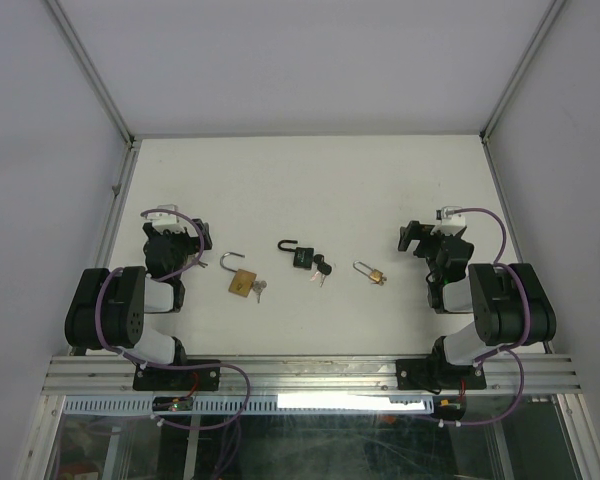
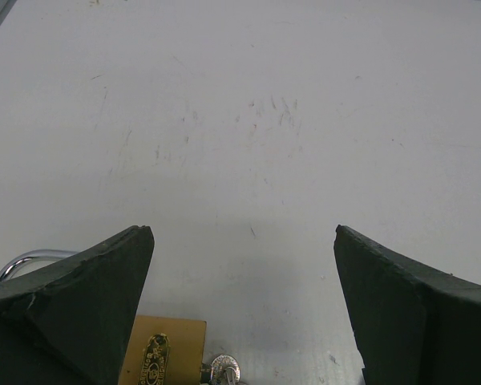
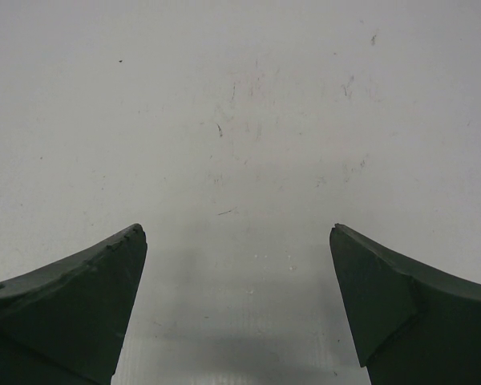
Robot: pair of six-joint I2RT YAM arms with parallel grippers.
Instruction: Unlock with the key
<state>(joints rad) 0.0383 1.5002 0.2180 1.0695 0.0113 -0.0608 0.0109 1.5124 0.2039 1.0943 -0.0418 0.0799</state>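
Observation:
Three padlocks lie in a row on the white table. A large brass padlock [image 1: 242, 283] has its silver shackle [image 1: 229, 261] raised and a key [image 1: 259, 290] in its lower end. The left wrist view shows this brass padlock [image 2: 162, 353], its key [image 2: 224, 370] and part of its shackle [image 2: 32, 258]. A black padlock [image 1: 302, 257] with keys [image 1: 322, 268] lies in the middle. A small brass padlock [image 1: 377, 275] lies to the right. My left gripper [image 1: 192, 238] [image 2: 244, 241] is open just left of the large padlock. My right gripper [image 1: 413, 238] [image 3: 236, 237] is open over bare table, right of the small padlock.
The white table [image 1: 310, 180] is walled by pale panels with metal posts at the left [image 1: 120, 190] and right [image 1: 495, 190]. An aluminium rail [image 1: 310, 375] runs along the near edge under the arm bases.

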